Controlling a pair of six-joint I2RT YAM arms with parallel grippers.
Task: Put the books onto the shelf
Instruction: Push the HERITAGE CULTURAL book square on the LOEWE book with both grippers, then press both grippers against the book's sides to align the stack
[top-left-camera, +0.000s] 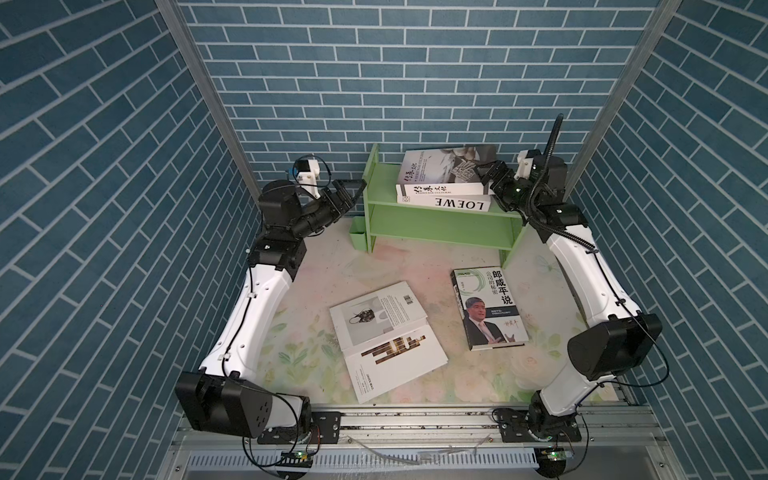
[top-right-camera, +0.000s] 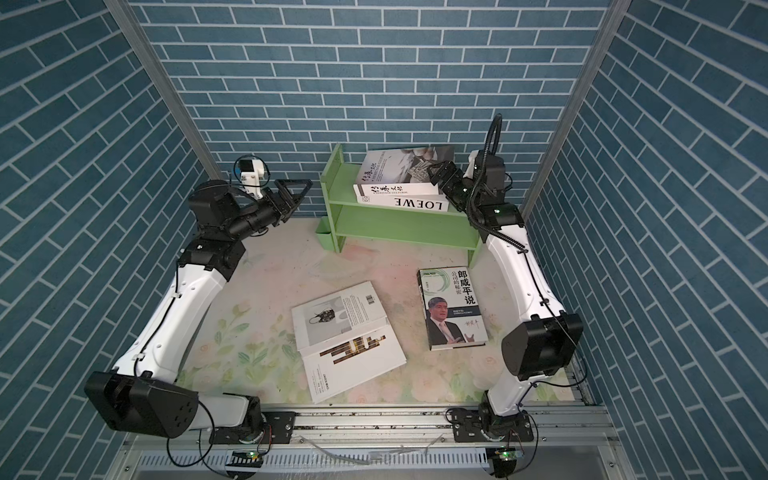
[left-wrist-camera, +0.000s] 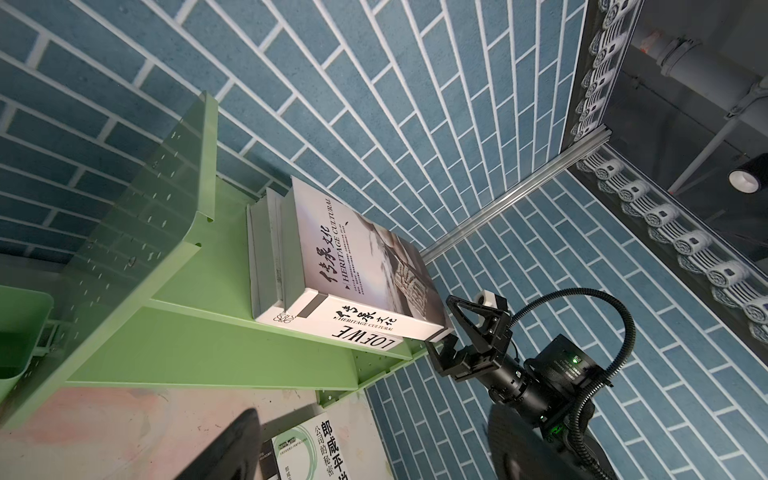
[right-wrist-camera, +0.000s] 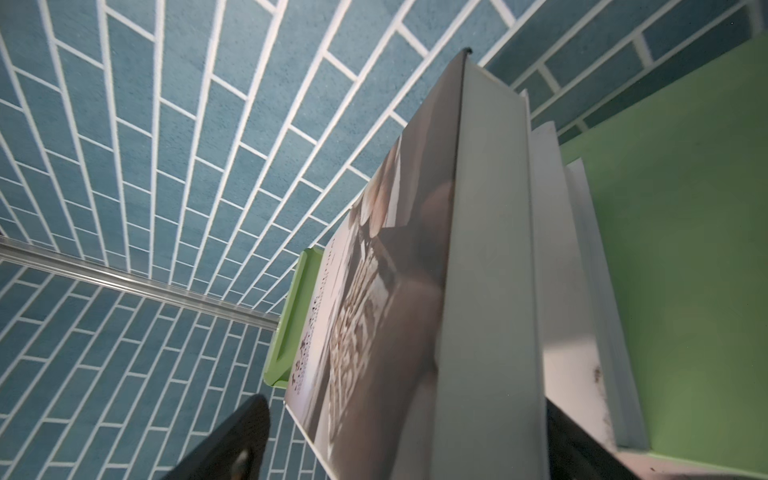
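Spread apart, my right tool (top-left-camera: 483, 176) straddles the right end of the top book (top-left-camera: 444, 170) without pinching it; the right wrist view shows a gap beside the cover. My left tool (top-left-camera: 353, 193) hangs released and empty just left of the shelf (top-left-camera: 436, 224).

That top book is thick, with a glossy grey-and-white cover and brushed black lettering. It lies flat on a stack on the upper tier. Its long axis runs along the shelf, slightly skewed, and its spine faces the front. Under it the LOEWE book (top-left-camera: 461, 204) lies the same way, white-spined, with its lettering upside down in both top views. The wrist views show no other book between them.

The shelf is smooth light green board, and its upright side panel has rounded corners and rows of small holes.

On the pale flower-printed desk (top-left-camera: 316, 266) the portrait book (top-left-camera: 488, 307) lies face up, its long axis running front to back and its title end toward the shelf. To its left lie white covers (top-left-camera: 386, 336), angled; I cannot tell whether they are one opened book or two overlapping.
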